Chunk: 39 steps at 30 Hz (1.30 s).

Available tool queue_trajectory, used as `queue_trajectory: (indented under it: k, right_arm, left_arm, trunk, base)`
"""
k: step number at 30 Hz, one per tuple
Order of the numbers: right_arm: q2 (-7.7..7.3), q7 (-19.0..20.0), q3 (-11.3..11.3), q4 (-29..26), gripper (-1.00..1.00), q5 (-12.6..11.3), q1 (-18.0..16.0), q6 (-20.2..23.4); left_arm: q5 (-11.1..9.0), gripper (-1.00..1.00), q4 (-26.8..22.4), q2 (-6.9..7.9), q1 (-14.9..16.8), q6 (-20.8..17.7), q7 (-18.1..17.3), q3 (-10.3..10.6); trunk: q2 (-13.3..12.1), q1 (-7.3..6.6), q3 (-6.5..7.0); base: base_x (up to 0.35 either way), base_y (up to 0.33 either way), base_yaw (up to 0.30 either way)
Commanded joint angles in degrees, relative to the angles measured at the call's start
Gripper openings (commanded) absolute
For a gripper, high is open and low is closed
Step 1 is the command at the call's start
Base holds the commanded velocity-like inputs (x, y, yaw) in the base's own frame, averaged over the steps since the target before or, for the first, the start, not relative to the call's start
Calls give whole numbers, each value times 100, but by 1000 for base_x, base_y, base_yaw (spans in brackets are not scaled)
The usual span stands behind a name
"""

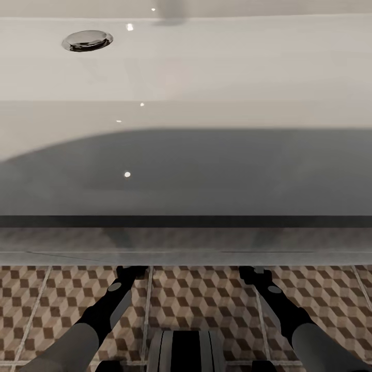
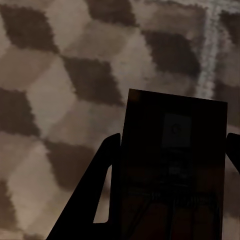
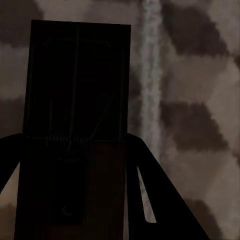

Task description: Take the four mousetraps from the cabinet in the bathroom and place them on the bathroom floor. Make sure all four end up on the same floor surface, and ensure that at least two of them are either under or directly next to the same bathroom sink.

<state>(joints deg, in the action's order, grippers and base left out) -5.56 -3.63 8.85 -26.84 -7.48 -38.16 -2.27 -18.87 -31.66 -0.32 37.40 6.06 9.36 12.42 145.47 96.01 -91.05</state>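
The left gripper (image 2: 170, 165) is clamped on a dark mousetrap (image 2: 172, 150), and the right gripper (image 3: 75, 165) likewise grips a second mousetrap (image 3: 75, 100), both boards hanging above the bathroom floor (image 1: 206, 305) with its brown, beige and white cube tiles and pale grout. In the head view both arms reach forward under the front edge of the wide white bathroom sink (image 1: 206, 77), whose chrome drain (image 1: 87, 40) sits in the glossy basin.
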Motion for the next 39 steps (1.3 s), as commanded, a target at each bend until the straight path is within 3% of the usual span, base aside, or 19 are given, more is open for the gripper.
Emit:
queue_trajectory:
  k: [1, 22, 39]
  right_arm:
    - [-6, -24, 47, 3, -100, -80, -4, -22]
    - [-6, -24, 39, -5, -100, -99, -92, -36]
    - [-6, -24, 38, -6, -100, -95, -95, -39]
  left_arm:
    - [-47, -100, 2, 4, 4, 27, 66, 50]
    - [-31, -100, 2, -144, 4, 11, 68, 51]
    - [-30, -100, -3, -143, 12, -182, 74, 50]
  trunk:
    - [1, -1, -3]
    - [1, -1, -3]
    - [1, -1, -3]
  base:
    - [0, 0, 0]
    - [0, 0, 0]
    - [0, 0, 0]
